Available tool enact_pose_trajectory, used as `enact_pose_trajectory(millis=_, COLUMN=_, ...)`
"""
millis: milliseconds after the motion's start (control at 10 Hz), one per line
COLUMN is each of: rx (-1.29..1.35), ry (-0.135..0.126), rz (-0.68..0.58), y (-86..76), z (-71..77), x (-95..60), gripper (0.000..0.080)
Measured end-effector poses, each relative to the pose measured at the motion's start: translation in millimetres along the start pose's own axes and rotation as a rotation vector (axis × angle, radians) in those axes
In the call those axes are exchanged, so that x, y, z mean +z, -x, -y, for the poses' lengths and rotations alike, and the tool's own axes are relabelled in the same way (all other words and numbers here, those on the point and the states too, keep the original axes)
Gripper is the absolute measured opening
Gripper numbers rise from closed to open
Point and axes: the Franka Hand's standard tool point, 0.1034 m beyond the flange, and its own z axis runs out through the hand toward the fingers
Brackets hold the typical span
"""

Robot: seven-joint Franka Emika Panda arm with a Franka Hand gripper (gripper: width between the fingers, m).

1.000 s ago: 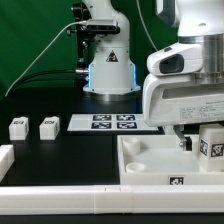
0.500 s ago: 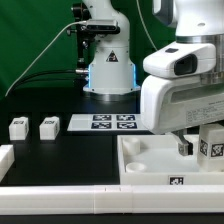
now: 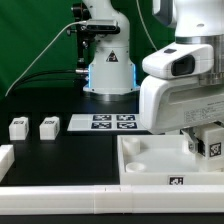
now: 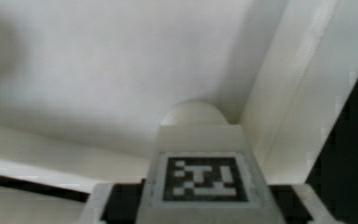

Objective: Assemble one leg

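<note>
My gripper (image 3: 204,146) is shut on a leg (image 3: 212,146), a small white block with a black-and-white tag. It holds the leg upright over the right part of the large white tray-like piece (image 3: 150,160). In the wrist view the leg (image 4: 206,172) sits between the dark fingers (image 4: 126,203), with its far end at the tray's round corner socket near its raised wall. Two more legs (image 3: 17,127) (image 3: 48,127) stand on the black table at the exterior view's left.
The marker board (image 3: 112,122) lies flat mid-table, in front of the arm's base (image 3: 108,75). A white rail (image 3: 60,195) runs along the front edge. A white block (image 3: 4,158) sits at the far left edge.
The gripper has shifted a little toward the exterior view's right, with the leg still in it. The two loose legs have not moved.
</note>
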Motion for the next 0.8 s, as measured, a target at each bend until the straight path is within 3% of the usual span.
enact_pose_trajectory(millis=200, rx=0.004, ry=0.0, rz=0.0, y=0.0, z=-0.1, x=0.0, gripper=0.0284)
enact_pose_trajectory(millis=800, rx=0.811, ry=-0.012, rz=-0.022, y=0.4, z=5.9, x=1.9, gripper=0.0283)
